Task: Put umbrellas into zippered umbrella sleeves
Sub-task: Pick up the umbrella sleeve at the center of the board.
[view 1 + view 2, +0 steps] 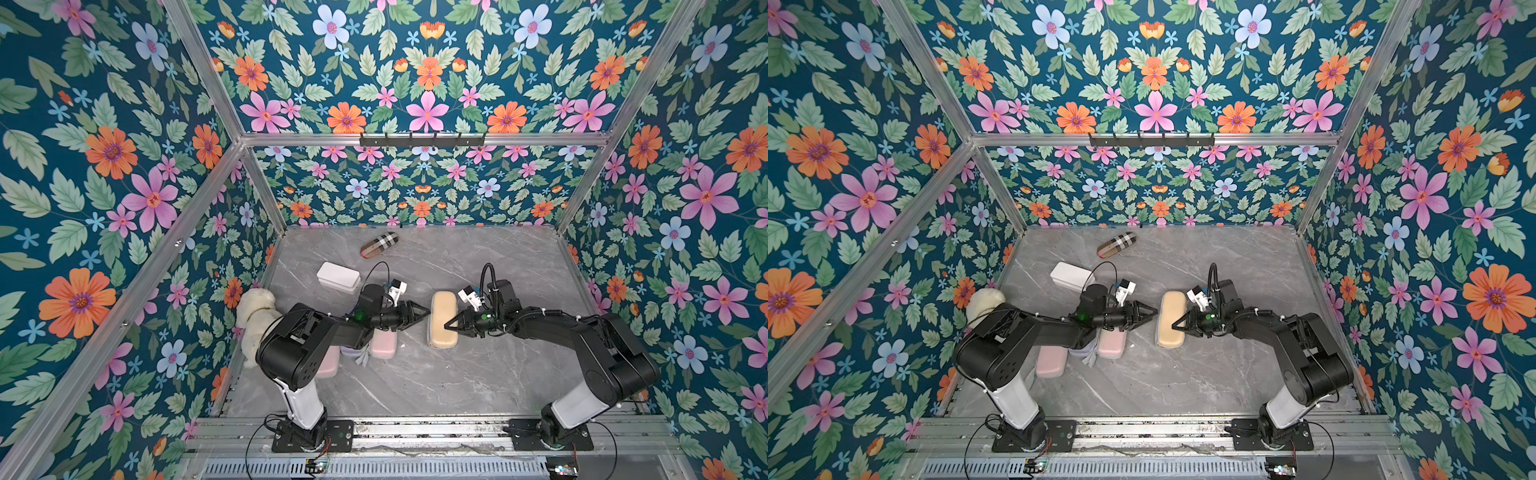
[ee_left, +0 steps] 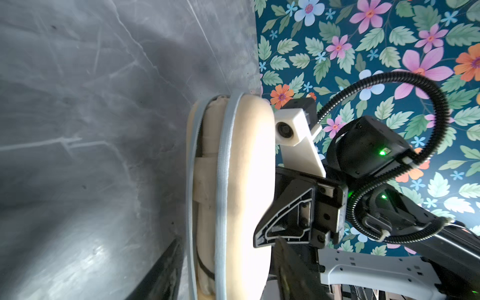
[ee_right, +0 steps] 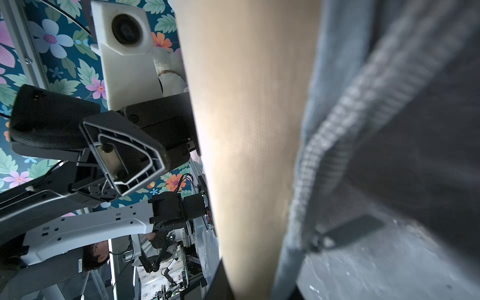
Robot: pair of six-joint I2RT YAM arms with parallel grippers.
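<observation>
One case: the tan-yellow sleeve [image 1: 444,307] lay in the middle of the table [image 1: 457,382] between the claws, its zip partly undone.
Contents: a cream umbrella [image 2: 207,155] sat inside, visible through the gap.
Left claw: the left gripper [image 1: 422,312] was released, jaws apart, tips just beside the sleeve.
Right claw: the right gripper [image 1: 451,326] was clenched on the sleeve's opposite rim.
Under left arm: a pink sleeve [image 1: 384,348], a lavender sleeve [image 1: 348,352], a second pink sleeve [image 1: 328,365].
</observation>
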